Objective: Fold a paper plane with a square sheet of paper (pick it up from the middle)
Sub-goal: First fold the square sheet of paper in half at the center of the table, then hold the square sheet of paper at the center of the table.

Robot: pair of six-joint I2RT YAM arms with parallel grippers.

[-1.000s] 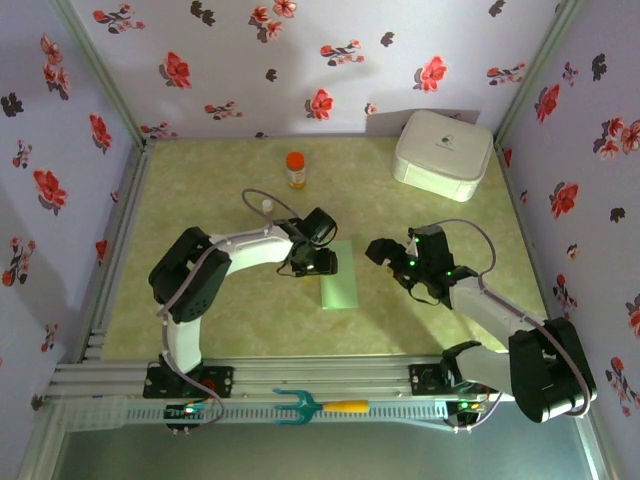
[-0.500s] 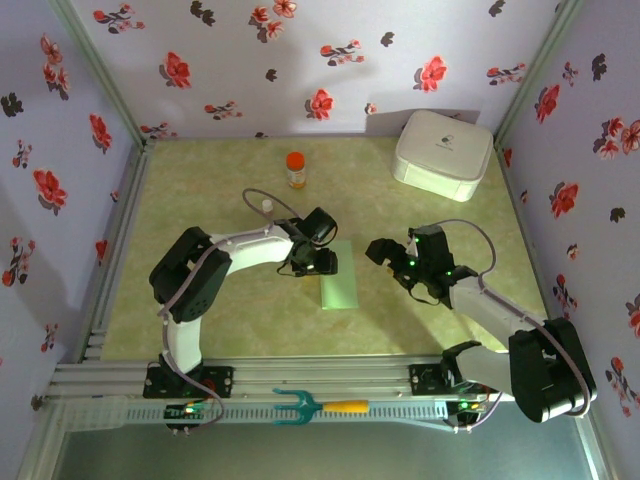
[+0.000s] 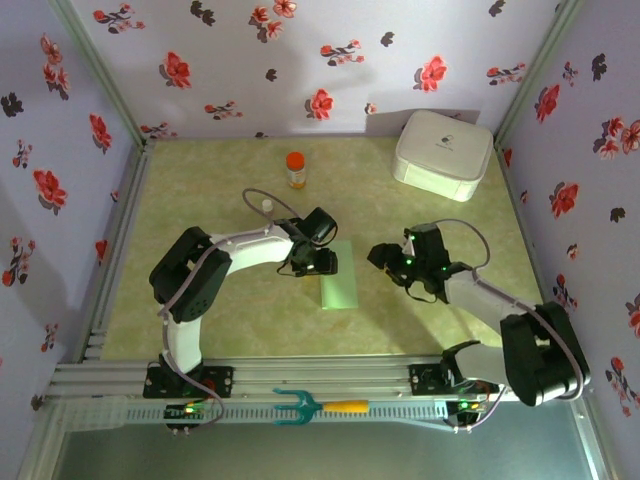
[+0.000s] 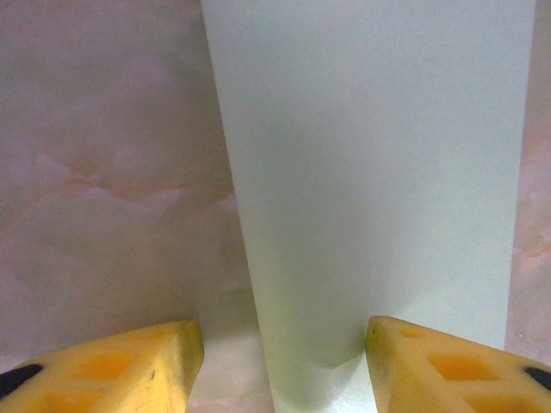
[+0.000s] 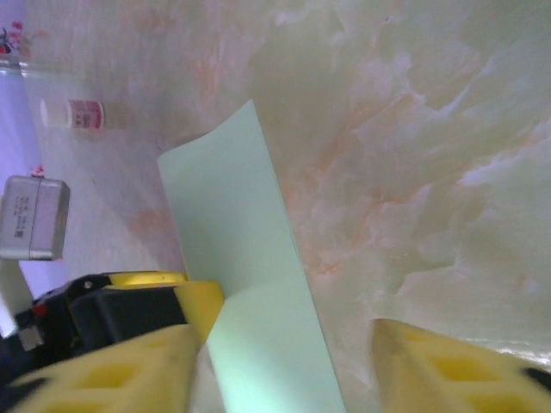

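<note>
Left hand point(image 4: 280, 357) astride paper point(image 4: 370, 172) edge (wrist close-up)

In the top view the left gripper point(image 3: 318, 262) covers the far end of the sheet point(image 3: 340, 285) beneath it. From the left wrist, the sheet point(image 4: 370, 172) runs ahead past the top edge, and both fingers point(image 4: 112, 370) are cut by the bottom edge. The right gripper point(image 5: 284, 344) shows its fingers point(image 5: 120, 370) blurred and cut off below. The small bottle point(image 5: 73, 114) ahead to its left is too soft to read.
</note>
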